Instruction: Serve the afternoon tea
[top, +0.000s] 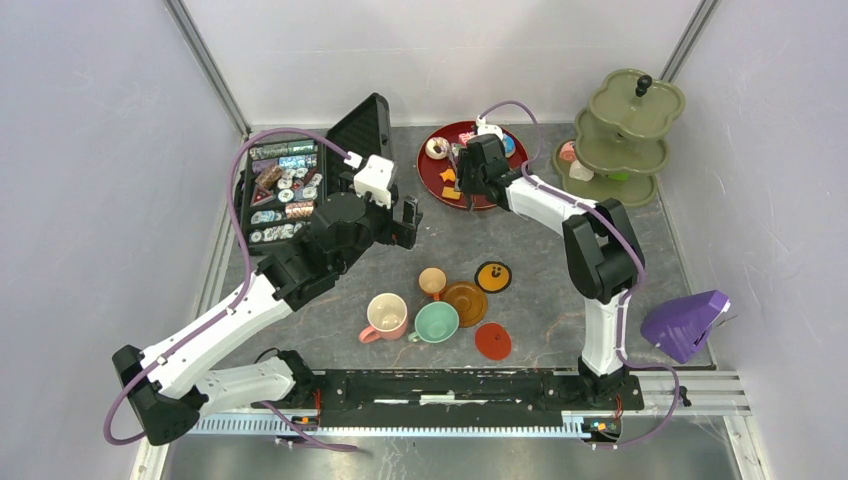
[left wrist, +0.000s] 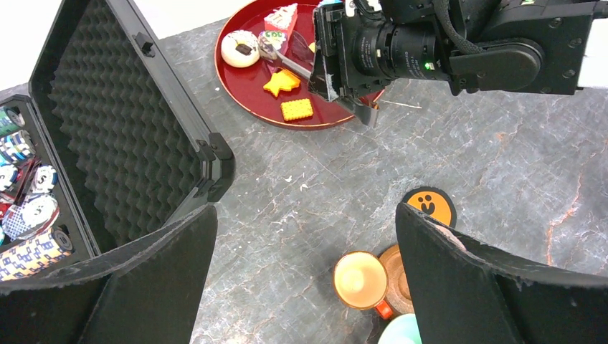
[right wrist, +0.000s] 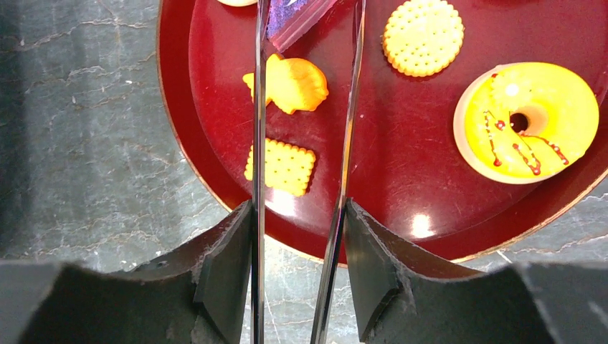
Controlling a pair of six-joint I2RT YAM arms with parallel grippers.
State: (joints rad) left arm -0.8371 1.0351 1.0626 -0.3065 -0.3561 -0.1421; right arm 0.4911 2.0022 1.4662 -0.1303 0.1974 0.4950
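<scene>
The grey table [top: 470, 235] carries an open black case [top: 362, 125] of chips at the far left. A green tiered stand [top: 625, 135] is at the far right, with a couple of small pieces on its lowest tier. Between them, at the back, sits the red tray [left wrist: 247, 82].

The left gripper [left wrist: 305, 222] hangs over bare table between the case and the cups, its jaws spread wide with nothing in them. The right gripper [right wrist: 297, 208] is over the tray's near edge, pinching the tongs [right wrist: 259, 107], both blades squeezed between its fingers. The tong tips reach the pastries further in; I can't tell if they grip one.

The cups stand together mid-table: pink cup [top: 386, 314], mint cup [top: 436, 321] and the small orange cup [top: 432, 281], which touches the brown saucer [top: 468, 300]. The face saucer [top: 493, 276] and red saucer [top: 492, 341] lie nearby.

On the tray are a yellow donut [right wrist: 527, 122], a white donut [left wrist: 239, 48], a cake slice [left wrist: 282, 18], a round biscuit [right wrist: 423, 36], a square biscuit [right wrist: 283, 166] and a shaped biscuit [right wrist: 297, 84].
</scene>
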